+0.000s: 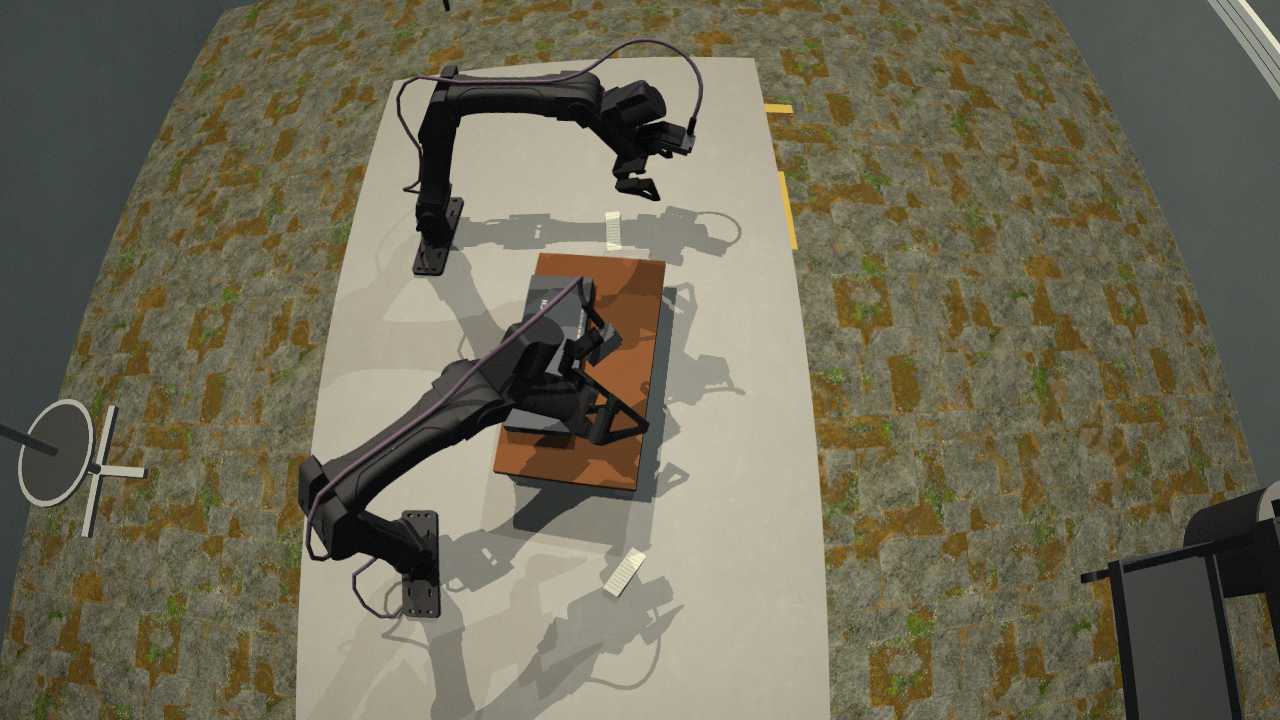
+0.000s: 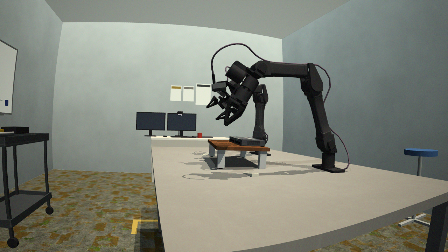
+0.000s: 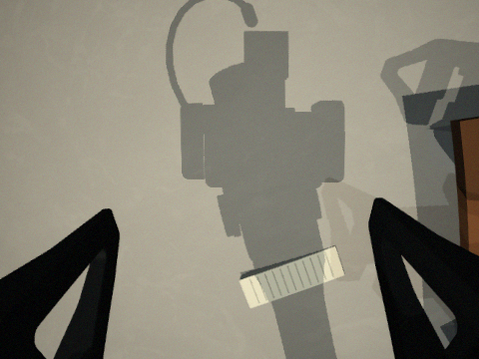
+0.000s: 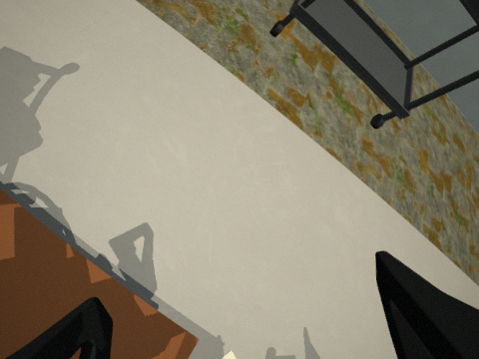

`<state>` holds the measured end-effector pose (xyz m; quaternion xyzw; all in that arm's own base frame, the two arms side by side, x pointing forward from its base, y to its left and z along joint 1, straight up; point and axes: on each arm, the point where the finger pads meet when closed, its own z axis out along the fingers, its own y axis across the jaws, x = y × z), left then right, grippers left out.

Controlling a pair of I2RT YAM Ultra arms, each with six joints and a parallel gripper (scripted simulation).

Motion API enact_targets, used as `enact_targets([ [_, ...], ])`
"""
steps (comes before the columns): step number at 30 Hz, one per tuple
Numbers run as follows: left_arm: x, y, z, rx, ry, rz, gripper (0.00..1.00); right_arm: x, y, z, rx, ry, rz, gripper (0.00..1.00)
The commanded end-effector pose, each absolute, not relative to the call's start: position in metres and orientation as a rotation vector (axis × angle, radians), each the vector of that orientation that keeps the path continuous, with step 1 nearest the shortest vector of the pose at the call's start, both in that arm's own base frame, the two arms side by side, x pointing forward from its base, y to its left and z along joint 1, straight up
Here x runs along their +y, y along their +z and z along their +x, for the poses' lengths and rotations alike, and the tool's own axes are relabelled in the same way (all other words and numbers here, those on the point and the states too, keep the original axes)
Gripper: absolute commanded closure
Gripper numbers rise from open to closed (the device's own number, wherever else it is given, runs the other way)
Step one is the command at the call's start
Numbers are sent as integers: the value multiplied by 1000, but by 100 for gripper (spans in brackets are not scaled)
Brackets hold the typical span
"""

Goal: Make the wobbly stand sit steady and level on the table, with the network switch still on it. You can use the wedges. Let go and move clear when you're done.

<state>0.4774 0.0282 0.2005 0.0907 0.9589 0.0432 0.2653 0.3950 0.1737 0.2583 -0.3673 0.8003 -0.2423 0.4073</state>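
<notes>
The brown-topped stand (image 1: 626, 308) (image 2: 238, 145) with pale legs stands mid-table, the dark network switch (image 1: 547, 300) (image 2: 246, 141) on it. One ribbed white wedge (image 1: 613, 230) lies on the table beyond one short end of the stand, a second wedge (image 1: 623, 571) beyond the other. My left gripper (image 1: 637, 174) (image 2: 230, 116) hangs open and empty high above the first wedge (image 3: 291, 275), fingers spread, with the stand's edge (image 3: 467, 186) at the right. My right gripper (image 1: 617, 419) is open and empty above the stand's corner (image 4: 67, 286), with the second wedge below.
A black cart (image 1: 1172, 608) (image 4: 373, 27) stands on the floor off the table's corner. Two monitors (image 2: 166, 121) and a red mug (image 2: 199, 134) sit on a desk behind. A blue stool (image 2: 420, 152) stands beside the table. The arm bases (image 1: 436, 234) (image 1: 420, 573) are bolted along one long edge.
</notes>
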Motion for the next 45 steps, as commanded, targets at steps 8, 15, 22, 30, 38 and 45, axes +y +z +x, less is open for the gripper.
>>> enact_targets([
  [8,28,206,478,2575,119,243,0,174,263,395,2009,-607,-915,0],
  [15,28,206,478,2575,119,243,0,174,263,395,2009,-607,-915,0],
  [22,28,212,479,2561,118,241,57,172,265,394,2012,-610,-912,0],
  [30,28,212,479,2561,118,241,57,172,265,394,2012,-610,-912,0],
  [38,37,169,464,2701,68,39,57,161,275,398,2000,-532,-804,0],
  [45,38,197,460,2606,-80,-488,57,145,286,407,1980,-329,-620,0],
])
